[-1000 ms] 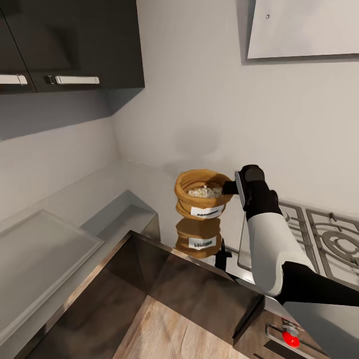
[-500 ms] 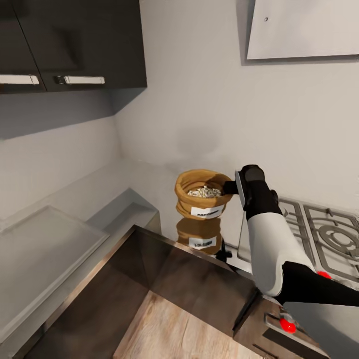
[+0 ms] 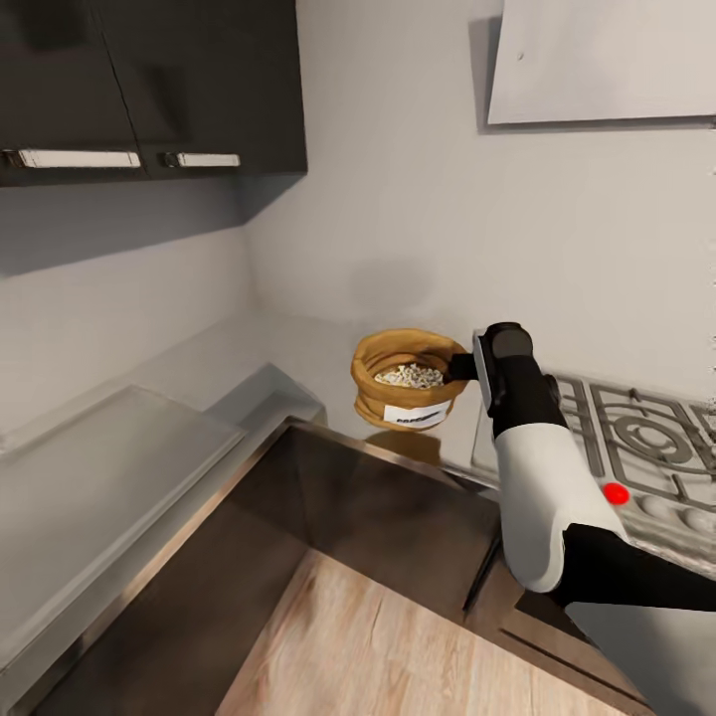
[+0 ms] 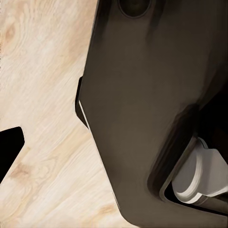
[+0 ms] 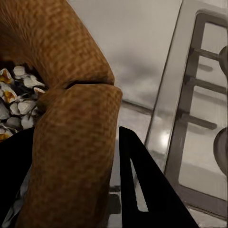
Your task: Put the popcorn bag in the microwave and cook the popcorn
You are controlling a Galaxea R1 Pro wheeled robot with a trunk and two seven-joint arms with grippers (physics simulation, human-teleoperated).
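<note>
The popcorn bag is up in the air, hanging clear above the countertop with its own brown reflection lying on the shiny surface just beneath it, right at the inner edge of the worktop. The right gripper has it by the rolled rim on the side nearest the gas hob, and the white-and-black arm runs back from there over the hob's near corner. In the right wrist view the gripper is pinching that thick woven rim, one dark finger on the outside of the bag and the other on the inside, with the fabric squeezed between them. The popcorn sits in a pale heap inside the mouth of the bag, and from close up the kernels show whitish with yellow-brown flecks. The white label faces out from the bag's front. The hob's grates lie just beside the bag, past a strip of grey steel. A red knob shows on the hob's front, close to the arm. To the far side of the bag from the hob, the countertop turns the corner and runs under the dark wall cabinets. The left wrist view shows wooden floor and a dark body panel of the robot; I cannot tell how the left gripper stands.
</note>
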